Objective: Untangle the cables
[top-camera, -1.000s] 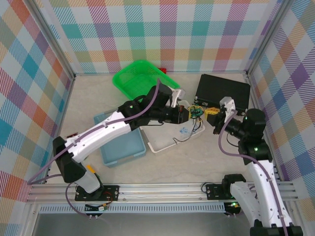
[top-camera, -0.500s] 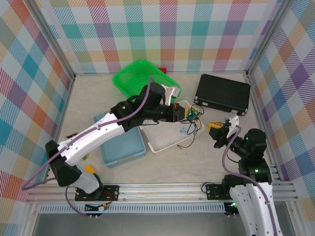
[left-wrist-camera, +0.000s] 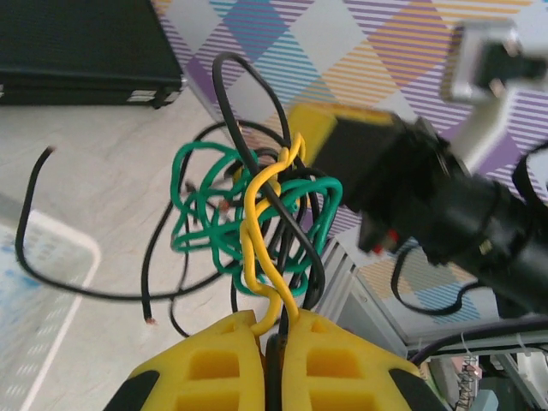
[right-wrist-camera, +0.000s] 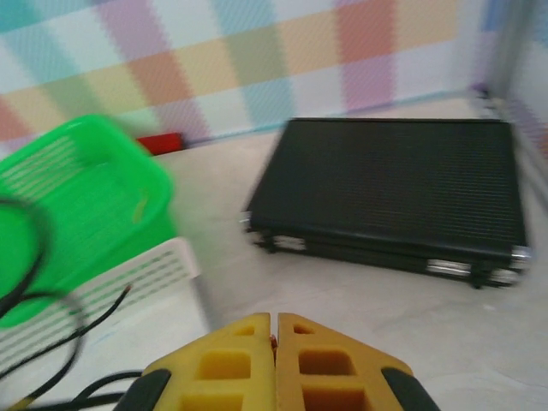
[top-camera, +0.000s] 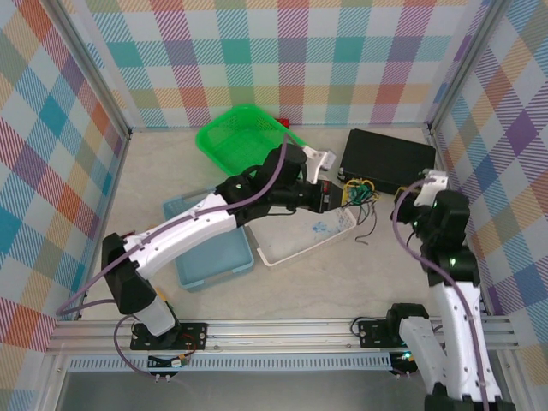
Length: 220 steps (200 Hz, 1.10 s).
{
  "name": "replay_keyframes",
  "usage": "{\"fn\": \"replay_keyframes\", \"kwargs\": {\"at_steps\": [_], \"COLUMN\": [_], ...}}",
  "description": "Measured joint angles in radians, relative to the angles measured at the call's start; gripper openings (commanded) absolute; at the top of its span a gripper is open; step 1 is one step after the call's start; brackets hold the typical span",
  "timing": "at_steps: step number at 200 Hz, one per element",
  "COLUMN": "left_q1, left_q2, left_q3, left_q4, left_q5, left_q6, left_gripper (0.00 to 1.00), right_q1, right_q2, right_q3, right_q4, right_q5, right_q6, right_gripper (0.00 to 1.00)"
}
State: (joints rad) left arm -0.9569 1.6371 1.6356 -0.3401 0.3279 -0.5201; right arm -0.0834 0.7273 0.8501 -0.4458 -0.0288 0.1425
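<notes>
The left fingers (left-wrist-camera: 264, 330) are pressed together on the cables (left-wrist-camera: 257, 214), pinching a yellow strand (left-wrist-camera: 253, 205) and a black strand (left-wrist-camera: 229, 111) where they leave the bottom of the knot. The knot, a loose ball of green, yellow and black wire, hangs in the air off those fingers (top-camera: 336, 195), above the far right corner of the white tray (top-camera: 300, 244) and near the black case (top-camera: 387, 160). One free black end (top-camera: 368, 229) droops toward the counter (top-camera: 154, 171). The right fingers (right-wrist-camera: 272, 324) are fully closed with nothing between them, facing the case (right-wrist-camera: 402, 184) and the green basket (right-wrist-camera: 77, 188). A blue bin (top-camera: 214, 253) sits just left of the tray.
</notes>
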Motion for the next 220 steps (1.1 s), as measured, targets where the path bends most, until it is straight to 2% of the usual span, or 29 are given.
{"fn": "replay_keyframes", "kwargs": {"at_steps": [22, 72, 144, 220], "left_q1": [-0.023, -0.051, -0.051, -0.051], "left_q2": [0.039, 0.152, 0.32, 0.402], "left_q3": [0.0, 0.0, 0.038, 0.116], "left_q4": [0.072, 0.17, 0.286, 0.289], "left_q5": [-0.005, -0.008, -0.003, -0.027], "left_q6": [0.0, 0.006, 0.02, 0.092], "left_gripper": [0.0, 0.0, 0.0, 0.0], "right_q1": [-0.129, -0.237, -0.343, -0.391], "right_q2": [0.075, 0.15, 0.214, 0.277], "right_q3": [0.021, 0.006, -0.067, -0.067], "right_q4": [0.0, 0.011, 0.064, 0.116], "right_q5": [-0.004, 0.003, 0.023, 0.01], "right_q6": [0.0, 0.003, -0.002, -0.03], "right_gripper": [0.0, 0.0, 0.0, 0.0]}}
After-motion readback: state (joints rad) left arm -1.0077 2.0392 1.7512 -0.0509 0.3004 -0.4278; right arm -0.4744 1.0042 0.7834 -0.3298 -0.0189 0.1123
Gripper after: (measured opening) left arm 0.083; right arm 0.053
